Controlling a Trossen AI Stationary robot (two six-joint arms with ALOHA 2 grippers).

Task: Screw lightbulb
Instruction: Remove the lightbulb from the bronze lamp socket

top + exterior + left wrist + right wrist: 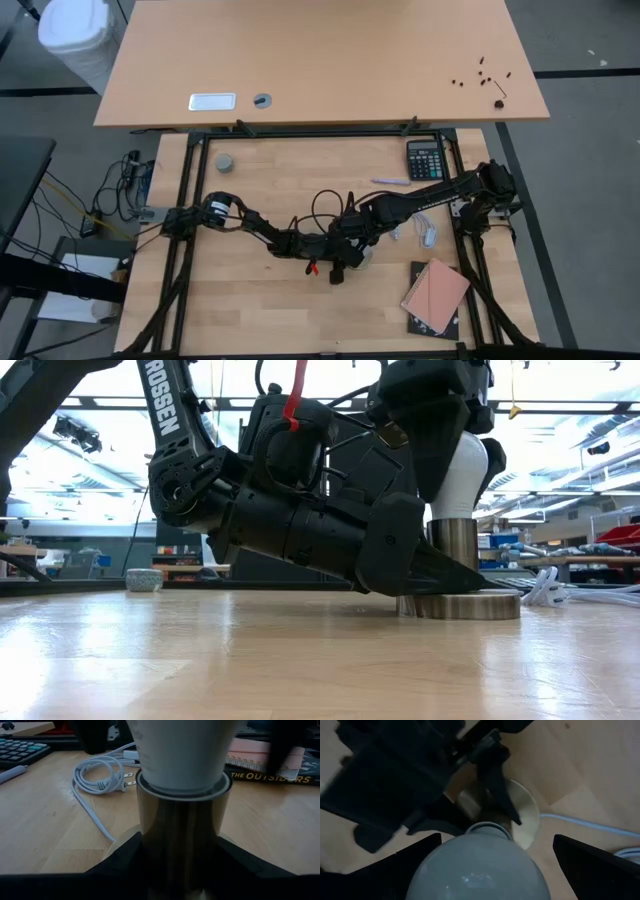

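The white lightbulb (182, 750) stands upright with its lower end in the silvery socket tube (455, 540) of a round disc base (470, 606). The base rests flat on the wooden table. My left gripper (180, 870) reaches in low from the table's left and is shut on the socket tube. Above the bulb (480, 870), my right gripper (497, 837) points down and is open. Its fingers stand on either side of the bulb's round top with a gap showing, at least on one side. In the low view the right gripper (440, 420) hides the bulb's top. My left gripper pinches the socket tube (150, 835) between its two fingers (120, 857), just below the bulb and above the disc. The fingers come nearly level from the table's left, slanting a little downward. The base stays upright with its disc flat on the table.
The base's white cord (95, 780) lies coiled right of it. A calculator (425, 160) and a pen (390, 181) lie at the far right, and a book with a pink notebook (437, 295) at the near right. A small grey cap (226, 162) sits at the far left.
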